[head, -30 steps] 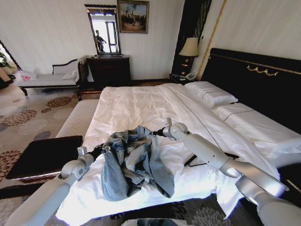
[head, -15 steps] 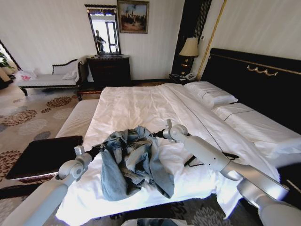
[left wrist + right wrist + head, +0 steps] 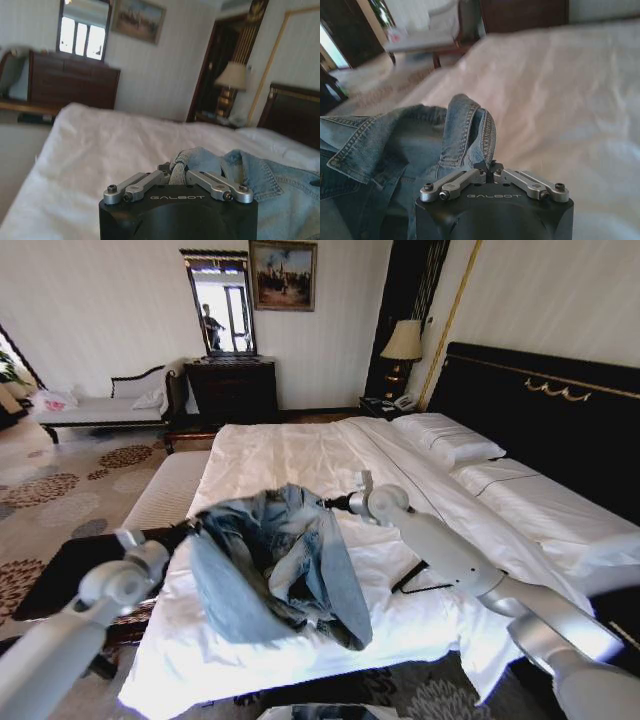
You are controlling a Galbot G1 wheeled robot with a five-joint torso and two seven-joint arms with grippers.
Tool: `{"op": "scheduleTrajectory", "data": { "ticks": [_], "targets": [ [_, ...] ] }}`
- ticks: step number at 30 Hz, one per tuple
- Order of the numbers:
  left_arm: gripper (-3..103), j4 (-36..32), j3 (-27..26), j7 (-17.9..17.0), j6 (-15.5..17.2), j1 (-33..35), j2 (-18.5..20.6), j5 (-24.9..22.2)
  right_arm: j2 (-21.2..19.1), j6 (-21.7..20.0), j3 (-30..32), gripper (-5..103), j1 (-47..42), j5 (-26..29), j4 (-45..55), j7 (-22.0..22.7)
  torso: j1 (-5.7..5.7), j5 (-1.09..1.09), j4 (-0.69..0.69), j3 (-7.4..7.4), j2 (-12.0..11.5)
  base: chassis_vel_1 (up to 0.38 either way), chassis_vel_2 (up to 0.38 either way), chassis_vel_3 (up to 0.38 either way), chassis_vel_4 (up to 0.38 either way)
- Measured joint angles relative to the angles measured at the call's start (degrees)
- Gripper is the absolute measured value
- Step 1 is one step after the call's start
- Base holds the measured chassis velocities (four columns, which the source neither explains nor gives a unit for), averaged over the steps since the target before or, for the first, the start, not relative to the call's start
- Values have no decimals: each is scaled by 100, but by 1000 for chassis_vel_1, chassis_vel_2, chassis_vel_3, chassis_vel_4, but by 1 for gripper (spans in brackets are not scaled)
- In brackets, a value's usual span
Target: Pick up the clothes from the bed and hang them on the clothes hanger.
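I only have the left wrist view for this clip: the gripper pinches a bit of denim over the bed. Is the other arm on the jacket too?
Observer: Yes. In the right wrist view the right gripper is shut on a folded seam edge of the jacket.
Operator: Is the jacket off the bed?
Observer: Partly. In the head view it hangs spread between the left gripper and the right one, and its lower part sags toward the bed. I cannot tell whether it touches.
Operator: And the hanger?
Observer: The clothes hanger lies on the sheet beside the right forearm, not held.
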Motion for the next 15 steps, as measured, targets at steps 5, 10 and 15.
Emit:
{"op": "scheduleTrajectory", "data": {
  "ticks": [5, 10, 15],
  "targets": [
    [2, -69, -108, -106, 7, -456, 444, -365, 5, 129, -35, 1, 481, -124, 94, 19, 0, -1, -1, 0, 0, 0, 0, 0, 0],
    [2, -89, -177, -184, 15, -987, 1055, -835, -7, 226, -96, 1, 1002, -157, 25, 62, 0, 0, -1, 0, 0, 0, 0, 0, 0],
    [2, -171, -236, -232, 18, -1391, 1567, -1272, -37, 257, 12, 1, 1345, -120, 0, 99, 1, 1, -1, 0, 0, 0, 0, 0, 0]
  ]
}}
